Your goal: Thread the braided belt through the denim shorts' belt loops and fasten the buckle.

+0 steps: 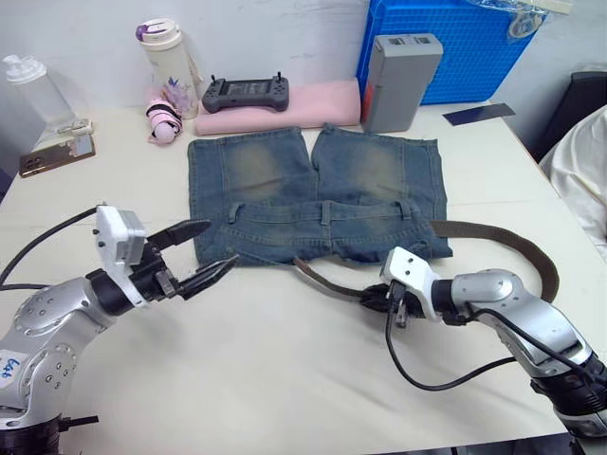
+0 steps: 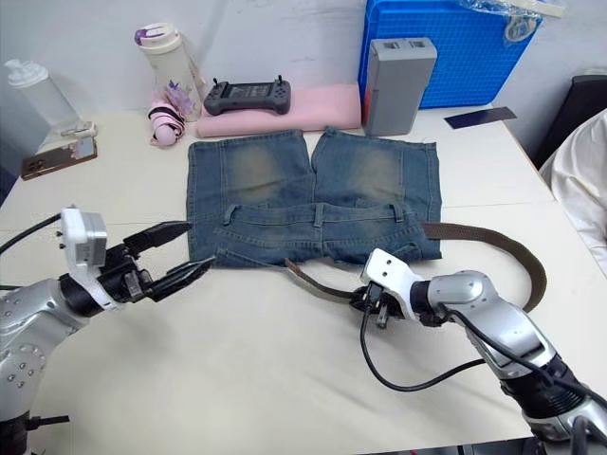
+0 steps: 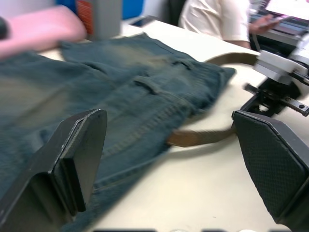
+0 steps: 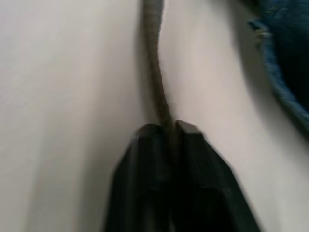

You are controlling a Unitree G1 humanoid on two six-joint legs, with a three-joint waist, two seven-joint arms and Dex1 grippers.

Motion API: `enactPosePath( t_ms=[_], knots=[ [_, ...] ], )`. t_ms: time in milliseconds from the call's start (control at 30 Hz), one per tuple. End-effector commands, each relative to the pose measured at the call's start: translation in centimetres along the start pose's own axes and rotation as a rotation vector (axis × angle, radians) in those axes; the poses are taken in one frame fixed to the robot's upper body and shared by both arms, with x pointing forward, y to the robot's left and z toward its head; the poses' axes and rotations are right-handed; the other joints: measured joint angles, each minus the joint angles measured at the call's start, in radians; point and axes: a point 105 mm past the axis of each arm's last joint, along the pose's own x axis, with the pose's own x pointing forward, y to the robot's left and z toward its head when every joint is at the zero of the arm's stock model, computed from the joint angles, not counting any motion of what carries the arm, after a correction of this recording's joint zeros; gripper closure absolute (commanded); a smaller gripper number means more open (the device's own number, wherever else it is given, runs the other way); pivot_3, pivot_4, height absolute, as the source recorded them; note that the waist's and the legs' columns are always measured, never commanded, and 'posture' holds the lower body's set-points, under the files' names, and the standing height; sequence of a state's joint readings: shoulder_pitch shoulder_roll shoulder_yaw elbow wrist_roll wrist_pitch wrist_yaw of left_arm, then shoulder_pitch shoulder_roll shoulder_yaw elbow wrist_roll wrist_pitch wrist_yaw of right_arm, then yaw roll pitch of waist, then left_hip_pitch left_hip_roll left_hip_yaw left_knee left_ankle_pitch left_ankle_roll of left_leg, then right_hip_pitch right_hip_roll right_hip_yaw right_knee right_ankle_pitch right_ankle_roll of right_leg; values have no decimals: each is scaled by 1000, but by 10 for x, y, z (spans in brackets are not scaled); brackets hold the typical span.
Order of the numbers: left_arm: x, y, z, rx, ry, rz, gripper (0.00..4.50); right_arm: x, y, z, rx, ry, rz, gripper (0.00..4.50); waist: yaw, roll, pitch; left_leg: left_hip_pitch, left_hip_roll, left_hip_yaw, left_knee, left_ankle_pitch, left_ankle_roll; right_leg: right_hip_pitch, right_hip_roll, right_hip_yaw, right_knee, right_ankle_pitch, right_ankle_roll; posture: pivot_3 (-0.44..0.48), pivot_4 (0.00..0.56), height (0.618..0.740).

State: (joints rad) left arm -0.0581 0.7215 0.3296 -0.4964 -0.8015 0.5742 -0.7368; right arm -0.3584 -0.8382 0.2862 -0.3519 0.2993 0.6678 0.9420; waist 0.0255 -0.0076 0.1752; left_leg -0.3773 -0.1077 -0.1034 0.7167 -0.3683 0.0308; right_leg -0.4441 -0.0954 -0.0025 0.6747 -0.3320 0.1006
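Belt pinched at right, loops not yet threaded.

Head views: denim shorts [image 1: 318, 194] flat at frame centre on tabletop [image 1: 285, 379], waistband toward lower edge; braided belt [image 1: 512, 248] looping from right of waistband out and back to lower centre. Right claw [image 1: 379, 299] pressed together on the strap; left claw [image 1: 204, 258] spread, empty, just off the shorts' lower-left corner. Belt judged limp, light, likely to sag and twist; best gripped close to the free tip for feeding. Belt loops [image 1: 325, 212] small, lying flat, probably needing lifting.
Left wrist view: spread fingers [image 3: 79, 154] framing shorts and a strap stretch.
Right wrist view: strap edge-on between closed fingers [image 4: 149, 159]. Buckle not made out; which belt end is held, unclear.
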Motion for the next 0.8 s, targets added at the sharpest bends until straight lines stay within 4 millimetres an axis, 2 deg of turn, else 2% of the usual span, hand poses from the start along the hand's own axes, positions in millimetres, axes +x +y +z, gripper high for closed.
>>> enactPosePath(
  t_ms=[33, 100, 167, 233, 367, 500, 800],
  knots=[
    [9, -13, 7, 45, 3, -119, 0, -6, 17, 14, -140, -52, 128, 4467, 0, 0, 0, 0, 0, 0, 0, 0, 0, 0, 0, 0, 0, 0, 0, 0, 150, 678],
    [13, -16, 7, 48, 14, -180, 0, -14, 24, 21, -258, -73, 192, 4467, 0, 0, 0, 0, 0, 0, 0, 0, 0, 0, 0, 0, 0, 0, 0, 0, 150, 678],
    [18, -21, 5, 50, 29, -248, 0, -19, 23, 23, -351, -56, 202, 4467, -1, 0, 0, 0, 0, 0, 0, 0, 0, 0, 0, 0, 0, 0, 0, 0, 150, 678],
    [20, -22, 4, 53, 38, -279, 0, -20, 21, 23, -379, -52, 199, 4467, -5, 0, 0, 0, 0, 0, 0, 0, 0, 0, 0, 0, 0, 0, 0, 0, 150, 678],
    [30, -31, -9, 68, 79, -414, 0, -28, 24, 38, -497, -85, 231, 4467, -3, 0, 0, 0, 1, 0, 0, 0, 0, 0, 0, -1, 0, 0, 0, 0, 150, 678],
    [37, -36, -16, 49, 93, -488, 0, -29, 24, 48, -534, -108, 227, 4467, -1, 0, 0, 0, 0, 0, 0, 0, 0, 0, 0, -1, 0, 0, 0, 0, 150, 678],
    [46, -34, -29, 16, 109, -519, 0, -32, 31, 59, -568, -127, 230, 4467, -2, 0, 0, -1, 1, 0, 0, 0, 0, 0, 0, -1, 0, 0, 0, 0, 150, 678]
  ],
)
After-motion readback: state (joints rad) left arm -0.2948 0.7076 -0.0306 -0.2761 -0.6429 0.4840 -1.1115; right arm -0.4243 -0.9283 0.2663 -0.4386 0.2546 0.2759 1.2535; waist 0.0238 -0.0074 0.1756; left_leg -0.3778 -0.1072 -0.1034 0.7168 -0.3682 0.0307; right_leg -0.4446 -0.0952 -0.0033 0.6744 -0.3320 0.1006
